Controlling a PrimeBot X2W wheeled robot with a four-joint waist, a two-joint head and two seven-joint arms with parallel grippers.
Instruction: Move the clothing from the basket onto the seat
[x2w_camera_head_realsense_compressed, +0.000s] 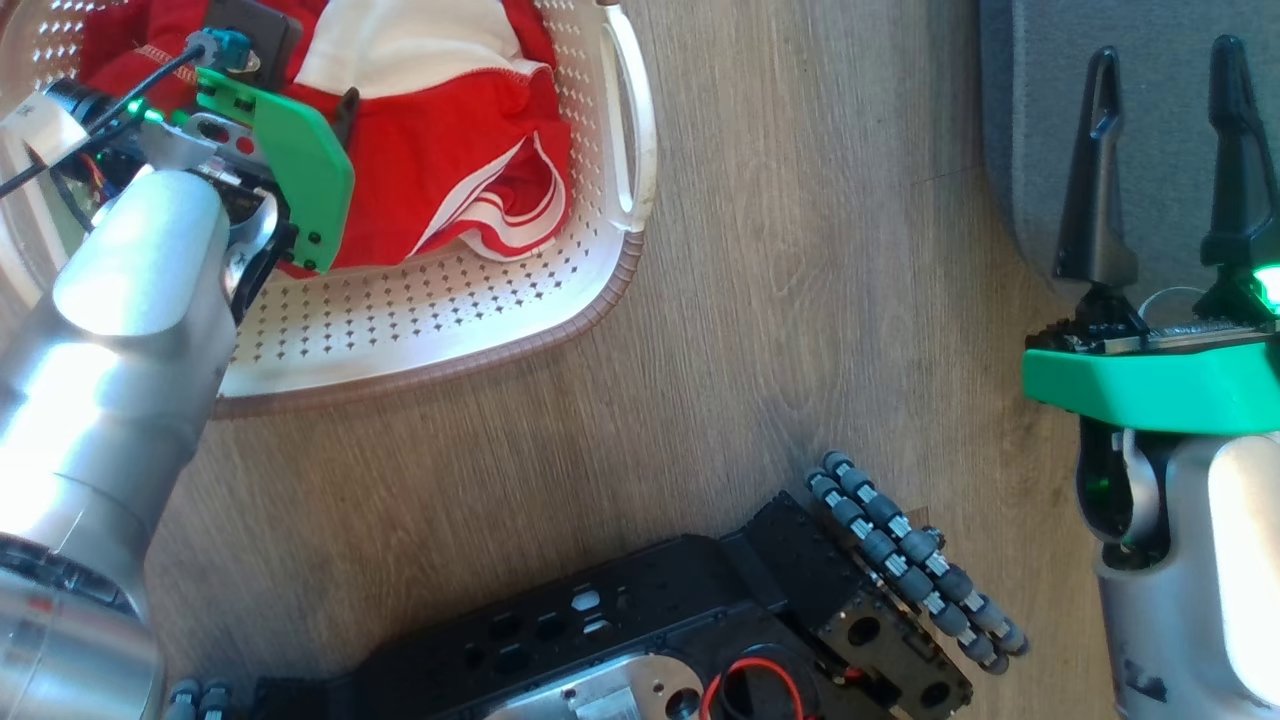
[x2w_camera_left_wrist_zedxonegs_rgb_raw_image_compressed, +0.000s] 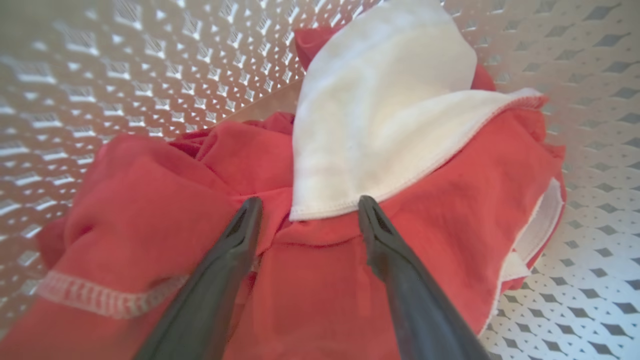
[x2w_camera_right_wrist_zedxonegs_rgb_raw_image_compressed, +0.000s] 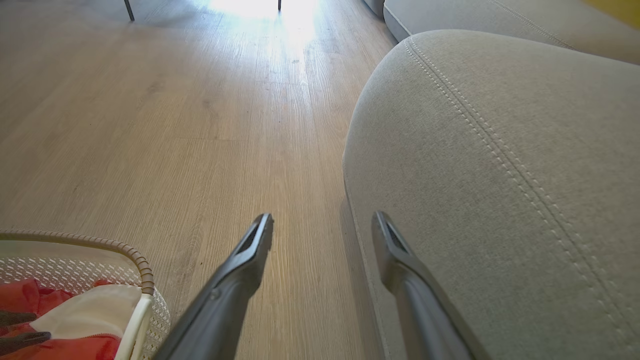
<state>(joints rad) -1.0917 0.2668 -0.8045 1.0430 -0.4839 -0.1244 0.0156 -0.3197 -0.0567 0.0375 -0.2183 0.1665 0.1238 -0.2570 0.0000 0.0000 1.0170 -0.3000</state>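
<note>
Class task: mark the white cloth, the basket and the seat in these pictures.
white cloth (x2w_camera_left_wrist_zedxonegs_rgb_raw_image_compressed: 380, 115), left wrist view, middle of its panel
basket (x2w_camera_head_realsense_compressed: 420, 310), head view, bare perforated wall
seat (x2w_camera_right_wrist_zedxonegs_rgb_raw_image_compressed: 500, 175), right wrist view, cushion's grey top

- A pale brown, wood-grain plank floor (x2w_camera_head_realsense_compressed: 800, 300) spreads across the head view, its grain running up the picture, with a plank seam near the upper right.
- In the right wrist view, a bright patch of daylight (x2w_camera_right_wrist_zedxonegs_rgb_raw_image_compressed: 265, 15) lies on the far floor.
- Two thin dark upright legs (x2w_camera_right_wrist_zedxonegs_rgb_raw_image_compressed: 129, 10) stand there, one left of the glare and one within it.
- A yellow patch (x2w_camera_right_wrist_zedxonegs_rgb_raw_image_compressed: 617, 7) sits in the top right corner, too cropped to identify.
</note>
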